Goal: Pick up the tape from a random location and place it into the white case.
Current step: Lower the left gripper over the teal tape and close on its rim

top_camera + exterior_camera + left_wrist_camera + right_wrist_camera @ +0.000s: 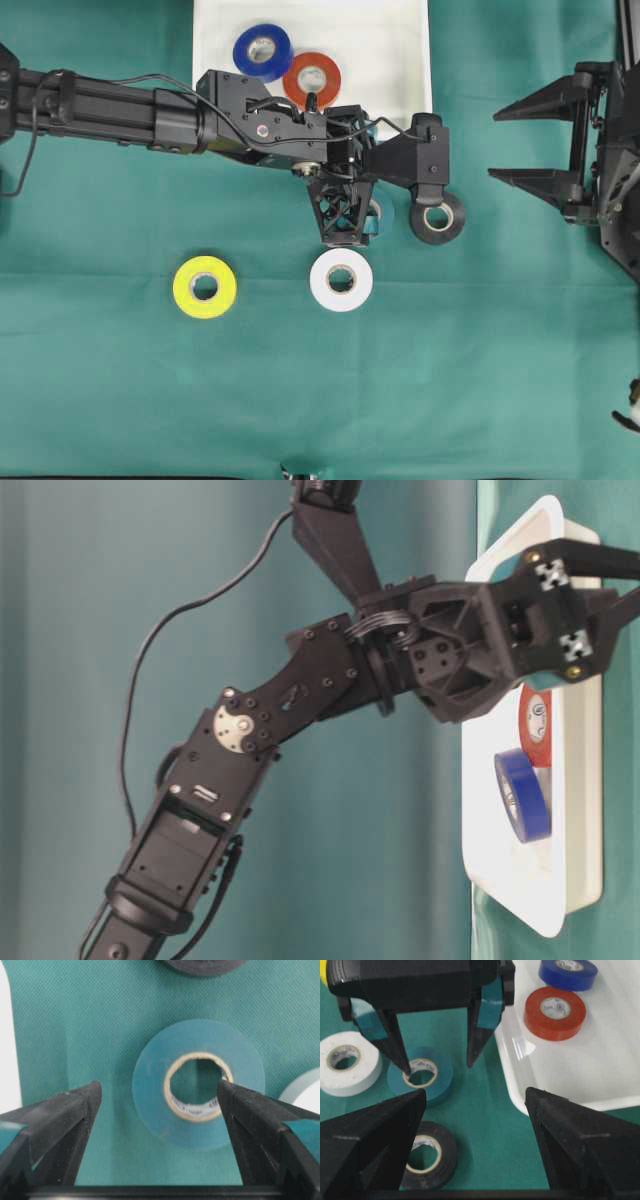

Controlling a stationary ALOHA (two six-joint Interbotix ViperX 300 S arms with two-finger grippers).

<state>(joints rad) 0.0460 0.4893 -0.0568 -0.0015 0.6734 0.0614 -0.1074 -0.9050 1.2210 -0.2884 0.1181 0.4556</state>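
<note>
A teal tape roll (195,1042) lies flat on the green cloth just outside the white case (400,60). My left gripper (159,1091) hangs open over it. One fingertip (408,1069) sits at the edge of the roll's hole and the other (470,1062) stands outside the roll on the case side, so the jaws straddle one wall of the roll. A blue roll (262,50) and a red roll (312,80) lie inside the case. At the right, my right gripper (495,146) is open, holds nothing and faces the rolls.
A black roll (438,218) lies right of the teal one, close to the left gripper. A white roll (341,280) and a yellow roll (204,287) lie nearer the front on the green cloth (480,380). The left arm stretches across from the left edge.
</note>
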